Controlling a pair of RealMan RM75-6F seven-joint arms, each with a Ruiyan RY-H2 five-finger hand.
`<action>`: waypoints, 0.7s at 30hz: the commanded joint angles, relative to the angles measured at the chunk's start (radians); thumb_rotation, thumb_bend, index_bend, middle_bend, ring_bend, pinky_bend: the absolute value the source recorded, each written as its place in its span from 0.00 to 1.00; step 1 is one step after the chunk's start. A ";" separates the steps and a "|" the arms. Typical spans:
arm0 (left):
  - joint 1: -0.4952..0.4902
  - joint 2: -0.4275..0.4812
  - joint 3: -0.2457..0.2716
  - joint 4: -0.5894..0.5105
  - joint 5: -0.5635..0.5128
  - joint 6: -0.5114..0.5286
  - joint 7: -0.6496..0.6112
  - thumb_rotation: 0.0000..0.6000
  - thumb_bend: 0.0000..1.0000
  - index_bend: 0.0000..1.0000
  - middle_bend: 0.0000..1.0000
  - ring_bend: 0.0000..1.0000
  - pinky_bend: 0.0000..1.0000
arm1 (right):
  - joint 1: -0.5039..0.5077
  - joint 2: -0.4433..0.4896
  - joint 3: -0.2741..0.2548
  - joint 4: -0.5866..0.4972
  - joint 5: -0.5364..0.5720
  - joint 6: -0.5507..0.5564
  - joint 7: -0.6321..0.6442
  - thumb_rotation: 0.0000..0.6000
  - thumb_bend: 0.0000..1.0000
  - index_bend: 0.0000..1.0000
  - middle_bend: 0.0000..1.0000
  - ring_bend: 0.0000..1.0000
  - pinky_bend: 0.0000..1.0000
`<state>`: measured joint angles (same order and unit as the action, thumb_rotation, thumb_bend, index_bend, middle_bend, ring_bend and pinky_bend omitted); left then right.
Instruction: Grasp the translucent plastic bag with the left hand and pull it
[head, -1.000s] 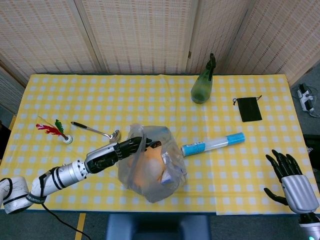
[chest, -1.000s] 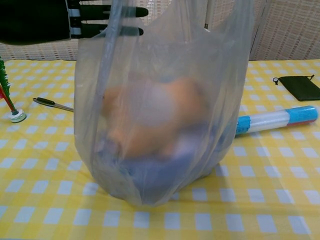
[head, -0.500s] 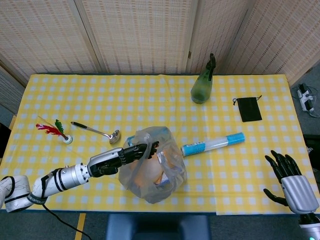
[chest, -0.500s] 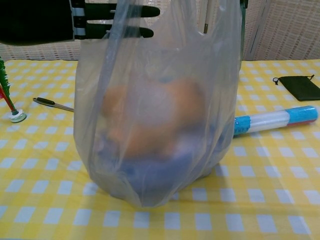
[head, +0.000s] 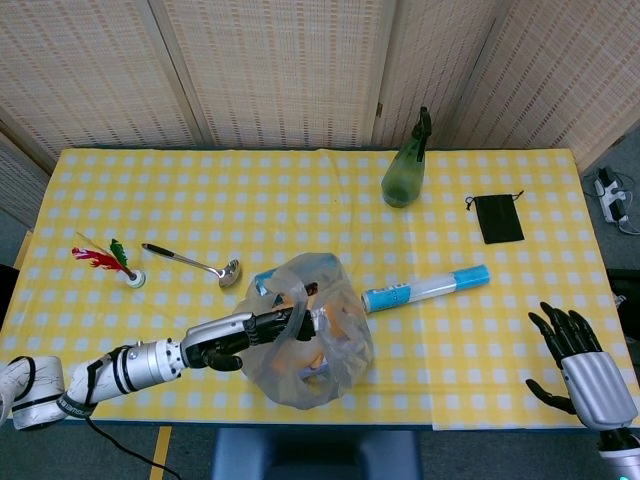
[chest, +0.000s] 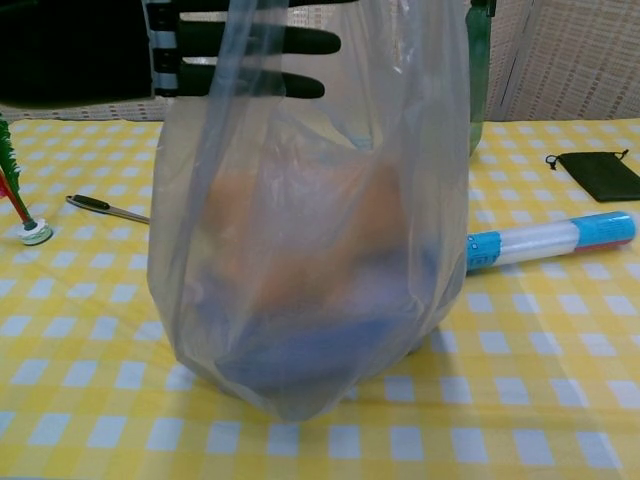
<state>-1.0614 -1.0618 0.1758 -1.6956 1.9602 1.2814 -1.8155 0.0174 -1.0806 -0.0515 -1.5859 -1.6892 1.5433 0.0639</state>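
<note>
The translucent plastic bag (head: 315, 335) stands near the table's front edge, with orange and blue things inside. It fills the chest view (chest: 310, 230). My left hand (head: 245, 335) reaches in from the left and is open inside the bag's left handle loop, the dark fingers threaded through it (chest: 250, 55). My right hand (head: 585, 365) hangs off the table's front right corner with its fingers spread and nothing in them.
A blue-capped clear tube (head: 425, 287) lies just right of the bag. A ladle (head: 190, 263) and a feathered shuttlecock (head: 112, 262) lie to the left. A green spray bottle (head: 407, 165) and a black pouch (head: 497, 217) sit further back right.
My left hand has moved toward the front edge with the handle, and the bag has slid a little nearer with it. The right hand has stayed put.
</note>
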 joint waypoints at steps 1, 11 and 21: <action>-0.013 -0.009 -0.006 -0.011 -0.007 -0.016 0.011 0.38 0.09 0.00 0.13 0.09 0.10 | -0.001 0.002 -0.001 0.001 -0.002 0.002 0.004 0.98 0.23 0.00 0.00 0.00 0.00; -0.060 -0.028 -0.036 -0.061 -0.037 -0.077 0.075 0.38 0.09 0.03 0.13 0.08 0.10 | -0.005 0.008 -0.005 0.011 -0.018 0.020 0.034 0.99 0.24 0.00 0.00 0.00 0.00; -0.117 -0.047 -0.094 -0.094 -0.090 -0.121 0.058 0.38 0.09 0.03 0.13 0.08 0.10 | -0.004 0.007 -0.005 0.013 -0.015 0.019 0.035 0.98 0.24 0.00 0.00 0.00 0.00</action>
<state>-1.1736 -1.1054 0.0871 -1.7866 1.8759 1.1655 -1.7529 0.0130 -1.0735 -0.0567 -1.5733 -1.7042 1.5618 0.0989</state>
